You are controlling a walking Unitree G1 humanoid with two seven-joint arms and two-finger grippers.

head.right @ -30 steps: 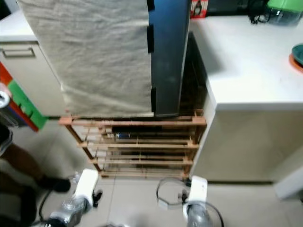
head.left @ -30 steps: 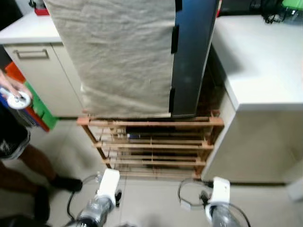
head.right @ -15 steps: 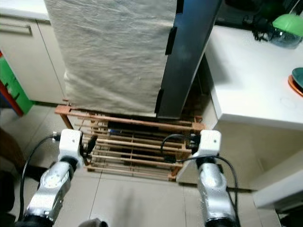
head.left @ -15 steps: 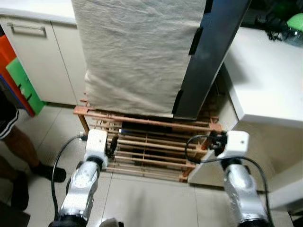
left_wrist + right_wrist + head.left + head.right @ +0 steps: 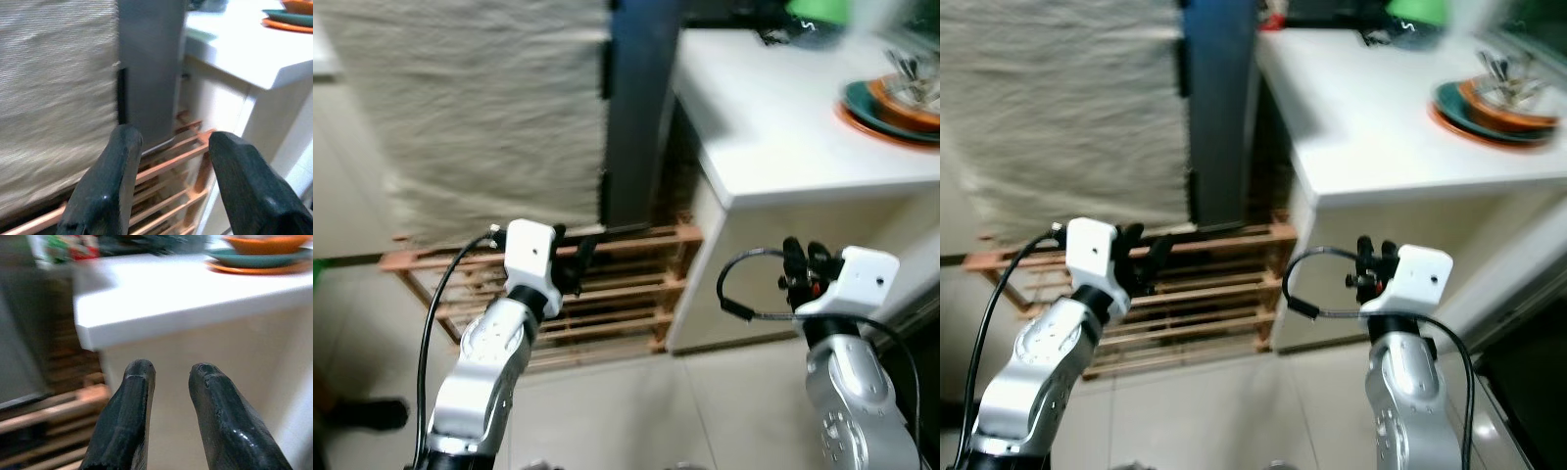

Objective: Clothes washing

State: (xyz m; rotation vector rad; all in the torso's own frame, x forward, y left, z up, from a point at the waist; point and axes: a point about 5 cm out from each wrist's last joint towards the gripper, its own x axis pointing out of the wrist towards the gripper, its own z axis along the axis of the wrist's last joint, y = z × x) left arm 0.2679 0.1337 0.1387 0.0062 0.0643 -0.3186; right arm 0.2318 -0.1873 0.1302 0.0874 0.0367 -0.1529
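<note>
Both arms are raised, jaws parted and empty: left gripper (image 5: 576, 262) near the wooden rack (image 5: 626, 284), right gripper (image 5: 800, 262) by the worktop (image 5: 773, 127). Beyond hangs a beige cloth (image 5: 480, 117). No laundry in reach; a swing could clip the rack or the plates (image 5: 891, 103).

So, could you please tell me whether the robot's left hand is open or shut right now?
Open. In the left wrist view the left hand has its two black fingers spread apart, with the wooden rack showing between them, and nothing held.
</note>
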